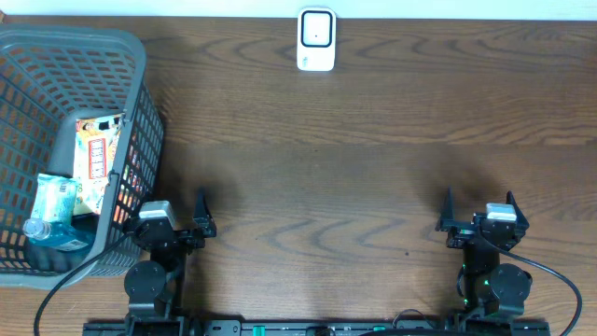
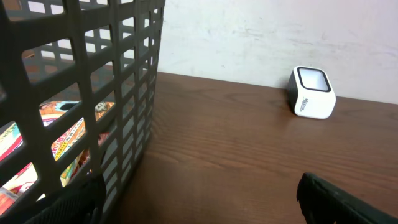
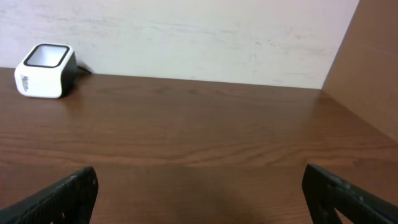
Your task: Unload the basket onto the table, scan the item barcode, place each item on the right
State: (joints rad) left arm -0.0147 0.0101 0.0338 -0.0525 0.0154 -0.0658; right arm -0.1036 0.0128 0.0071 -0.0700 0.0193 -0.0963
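Both released, empty: left hand (image 1: 173, 207), right hand (image 1: 478, 203); scanner (image 1: 316, 39) lettering, packet (image 1: 96, 159) print unreadable.

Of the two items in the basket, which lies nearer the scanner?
The orange printed snack packet. The clear bottle with the blue label lies beyond it, farther from the white scanner.

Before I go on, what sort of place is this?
Probably a mock shop checkout: a white box-shaped barcode scanner stands at the far edge of a brown wooden table, and a grey plastic mesh basket holds an orange snack packet and a clear water bottle.
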